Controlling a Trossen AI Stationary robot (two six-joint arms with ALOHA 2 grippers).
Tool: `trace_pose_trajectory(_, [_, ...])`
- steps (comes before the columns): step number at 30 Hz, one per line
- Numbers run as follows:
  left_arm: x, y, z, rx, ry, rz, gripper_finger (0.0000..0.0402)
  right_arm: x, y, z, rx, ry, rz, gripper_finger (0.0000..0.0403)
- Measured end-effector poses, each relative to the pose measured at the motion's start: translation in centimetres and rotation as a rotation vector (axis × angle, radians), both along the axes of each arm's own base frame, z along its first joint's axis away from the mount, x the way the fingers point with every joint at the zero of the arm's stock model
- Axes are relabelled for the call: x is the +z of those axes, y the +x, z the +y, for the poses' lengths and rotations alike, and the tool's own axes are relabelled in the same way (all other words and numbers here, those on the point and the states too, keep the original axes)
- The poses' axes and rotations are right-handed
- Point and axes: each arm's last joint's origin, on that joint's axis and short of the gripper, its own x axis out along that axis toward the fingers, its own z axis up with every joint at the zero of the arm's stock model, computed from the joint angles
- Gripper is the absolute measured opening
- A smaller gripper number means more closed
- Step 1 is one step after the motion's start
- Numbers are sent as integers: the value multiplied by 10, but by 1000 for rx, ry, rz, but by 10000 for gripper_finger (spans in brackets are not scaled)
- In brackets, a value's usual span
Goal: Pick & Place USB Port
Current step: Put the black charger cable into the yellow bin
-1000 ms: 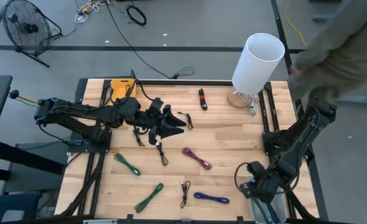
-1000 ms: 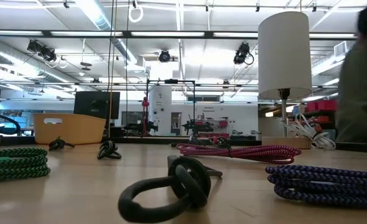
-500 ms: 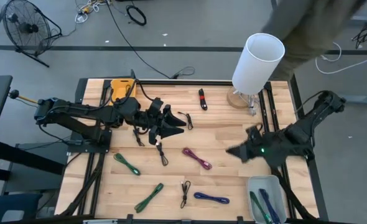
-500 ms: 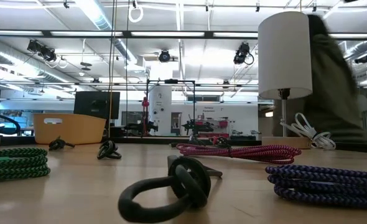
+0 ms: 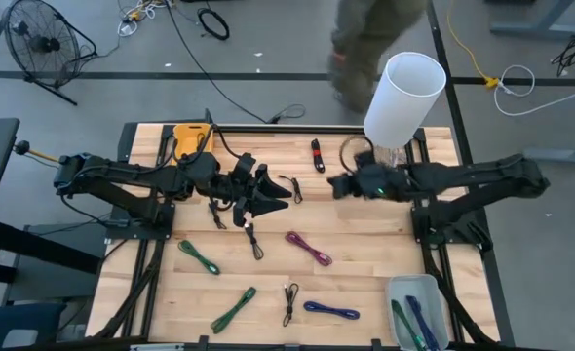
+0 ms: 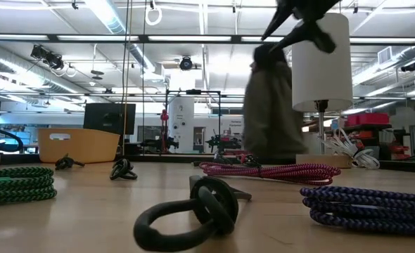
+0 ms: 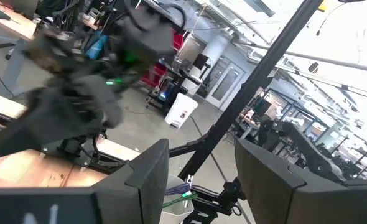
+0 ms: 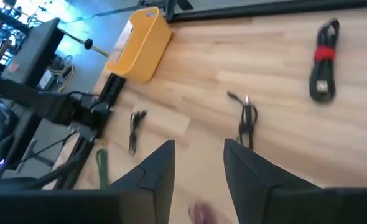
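Right gripper (image 5: 334, 186) jaws are standing apart, empty, hovering upper centre over the worktop (image 5: 365, 244). Left gripper (image 5: 280, 198) jaws are gaping, empty, centre-left.

From my left wrist camera I see my left hand (image 7: 199, 180), its two dark fingers (image 7: 149, 171) parted with nothing between them. Beyond, the right arm (image 7: 78, 106) blurs above the wooden desk (image 7: 22, 177). A white bin (image 7: 177, 199) holds cables.
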Motion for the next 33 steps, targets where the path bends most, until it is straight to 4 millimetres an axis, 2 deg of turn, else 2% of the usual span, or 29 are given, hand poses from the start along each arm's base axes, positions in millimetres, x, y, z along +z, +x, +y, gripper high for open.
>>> trace_pose_trajectory(7, [0,0,0,1,6,-1,188,-25,36,-50,7,4,20,135])
trace_pose_trajectory(17, [0,0,-1,-47,13,-1,188,-76,62,-106,8,86,115,137])
trace_pose_trajectory(23, [0,-1,-3,-116,23,0,188,-97,64,-127,-14,105,164,169])
trace_pose_trajectory(28, [-2,-1,-4,-155,28,13,188,-103,60,-140,-55,85,201,195])
trace_pose_trajectory(33, [-3,-1,-5,-179,31,24,188,-103,56,-147,-118,56,224,199])
